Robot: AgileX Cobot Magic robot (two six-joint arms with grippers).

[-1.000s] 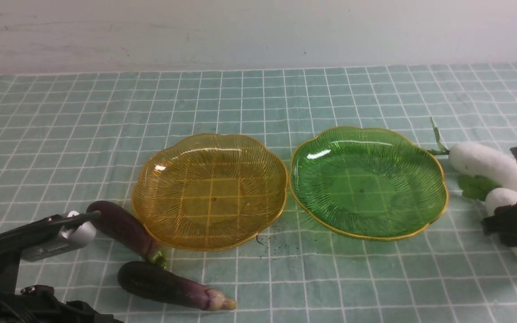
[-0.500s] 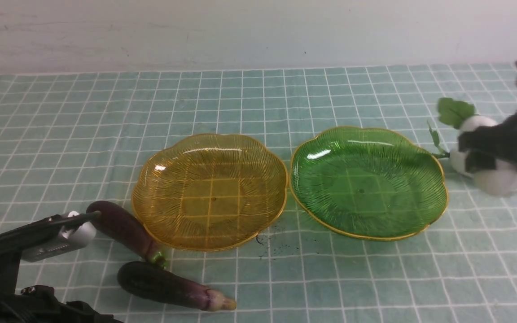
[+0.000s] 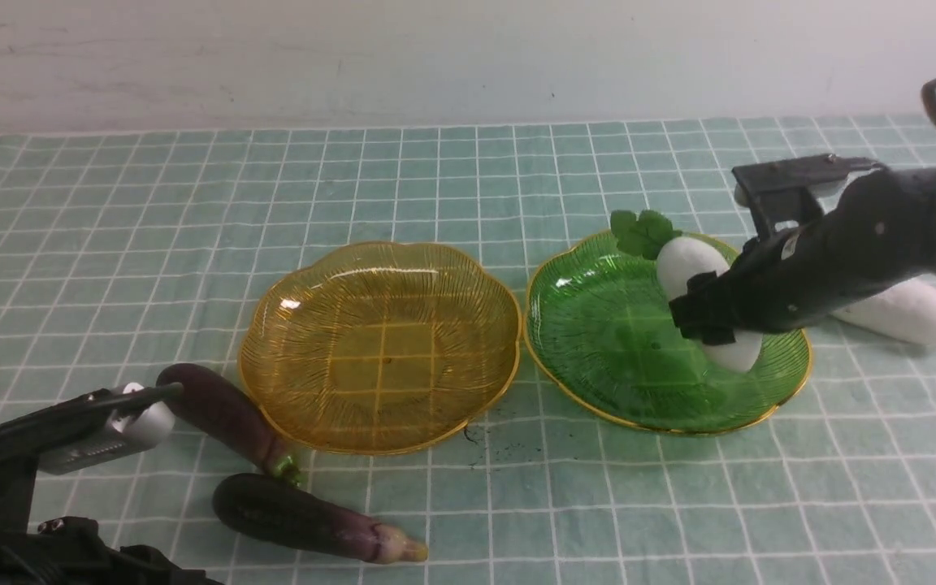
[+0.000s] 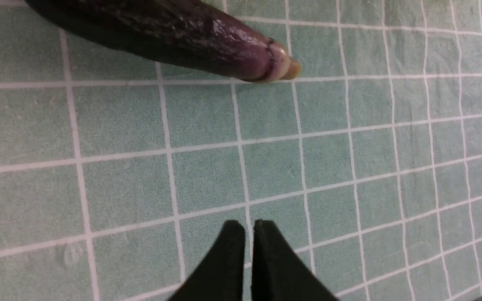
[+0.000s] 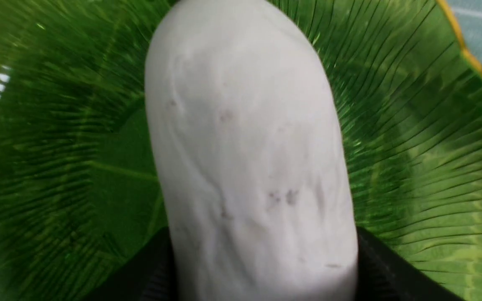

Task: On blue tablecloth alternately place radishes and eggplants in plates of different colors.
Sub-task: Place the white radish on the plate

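- Front view: at the right of the frame, the right claw (image 3: 710, 315) is clamped across the middle of one white radish (image 3: 691, 260) and holds it over the green plate (image 3: 590, 349), leaves toward the upper left. Whether its lower end touches the plate cannot be told.
- Right wrist view: this radish fills the centre, with a black jaw on each flank and green ribbing all round.
- The second radish (image 3: 911, 313) lies on the blue tablecloth (image 3: 468, 179), just right of the green plate.
- The amber plate (image 3: 379, 349), at centre frame, holds nothing.
- The green-tipped eggplant (image 3: 224, 414) and the pale-tipped eggplant (image 3: 305, 520) lie on the cloth at lower left, beside the amber plate.
- Left wrist view: the left claw (image 4: 248, 234) is pinched together and empty, near the pale-tipped eggplant.
- Judgement: the first placement is under way and not yet released. One radish and both eggplants remain.
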